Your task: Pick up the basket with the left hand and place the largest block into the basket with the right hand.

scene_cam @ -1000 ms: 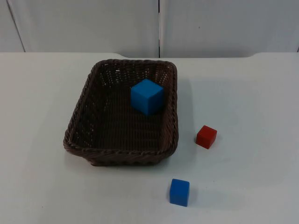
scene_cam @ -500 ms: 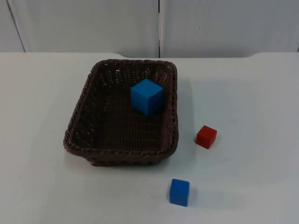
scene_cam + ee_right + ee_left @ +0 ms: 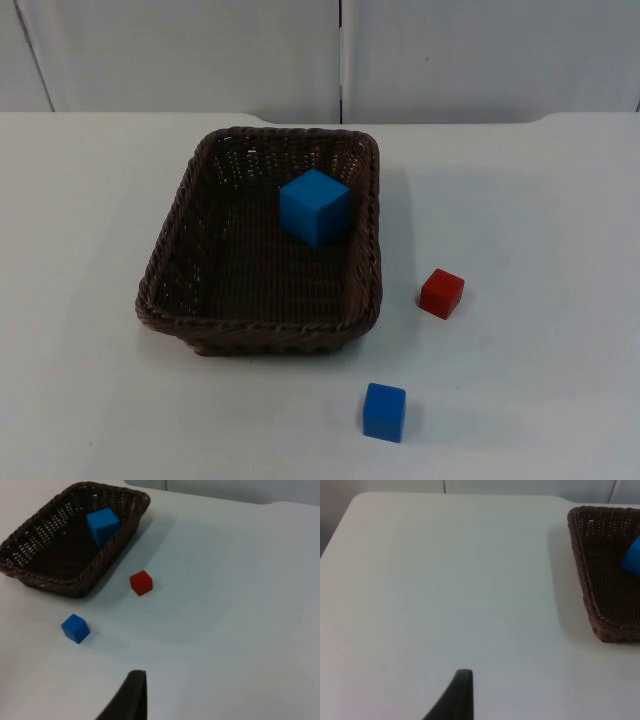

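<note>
A dark brown woven basket (image 3: pixel 262 328) rests on the white table, slightly left of centre. Inside it, near its far right wall, lies the largest block, a light blue cube (image 3: pixel 315 207). In the left wrist view my left gripper (image 3: pixel 462 680) hangs over bare table well to the left of the basket (image 3: pixel 600 580), with the cube's edge (image 3: pixel 632 560) just visible. My right gripper (image 3: pixel 135 680) hovers over the table to the right of the basket (image 3: pixel 50 580) and cube (image 3: pixel 102 525), holding nothing. The left arm waits while the right arm moves, both away from the objects.
A small red block (image 3: pixel 442 293) lies right of the basket, also seen as the red block (image 3: pixel 141 582) in the right wrist view. A small darker blue block (image 3: pixel 384 411) sits near the table's front edge. The grey partition wall (image 3: pixel 340 50) stands behind the table.
</note>
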Available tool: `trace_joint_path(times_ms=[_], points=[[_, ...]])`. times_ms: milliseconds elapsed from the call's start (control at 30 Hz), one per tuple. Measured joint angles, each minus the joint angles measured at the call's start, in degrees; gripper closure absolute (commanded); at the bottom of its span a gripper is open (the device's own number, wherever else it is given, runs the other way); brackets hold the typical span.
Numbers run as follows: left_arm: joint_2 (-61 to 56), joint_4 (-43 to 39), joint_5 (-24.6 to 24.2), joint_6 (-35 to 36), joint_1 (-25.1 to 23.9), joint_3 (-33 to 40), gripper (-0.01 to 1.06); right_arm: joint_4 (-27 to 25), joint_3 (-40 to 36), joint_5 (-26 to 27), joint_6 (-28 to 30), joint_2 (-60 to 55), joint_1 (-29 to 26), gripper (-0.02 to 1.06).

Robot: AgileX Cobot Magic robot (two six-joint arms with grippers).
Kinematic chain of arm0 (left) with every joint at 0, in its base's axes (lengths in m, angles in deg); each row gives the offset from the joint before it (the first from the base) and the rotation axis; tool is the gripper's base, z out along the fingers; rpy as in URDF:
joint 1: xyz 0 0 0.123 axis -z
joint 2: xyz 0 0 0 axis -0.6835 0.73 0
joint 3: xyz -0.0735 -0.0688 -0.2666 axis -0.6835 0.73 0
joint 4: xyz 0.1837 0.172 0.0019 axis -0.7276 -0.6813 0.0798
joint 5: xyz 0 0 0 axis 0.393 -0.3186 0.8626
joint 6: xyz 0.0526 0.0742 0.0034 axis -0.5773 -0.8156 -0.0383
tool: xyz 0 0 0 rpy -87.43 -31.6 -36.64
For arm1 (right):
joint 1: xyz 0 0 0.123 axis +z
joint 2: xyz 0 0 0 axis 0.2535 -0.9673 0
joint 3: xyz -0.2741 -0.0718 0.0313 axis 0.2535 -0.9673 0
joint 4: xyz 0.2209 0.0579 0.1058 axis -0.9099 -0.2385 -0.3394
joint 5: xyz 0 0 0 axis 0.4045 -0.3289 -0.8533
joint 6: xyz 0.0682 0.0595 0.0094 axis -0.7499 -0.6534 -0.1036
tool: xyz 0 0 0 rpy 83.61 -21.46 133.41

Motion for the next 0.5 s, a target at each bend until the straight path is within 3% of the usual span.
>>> trace_joint_path(times_ms=[500], points=[[0.0, 0.0, 0.0, 0.0, 0.0, 0.0, 0.0, 0.0, 0.0, 0.0, 0.0, 0.0, -13.2, -0.01]])
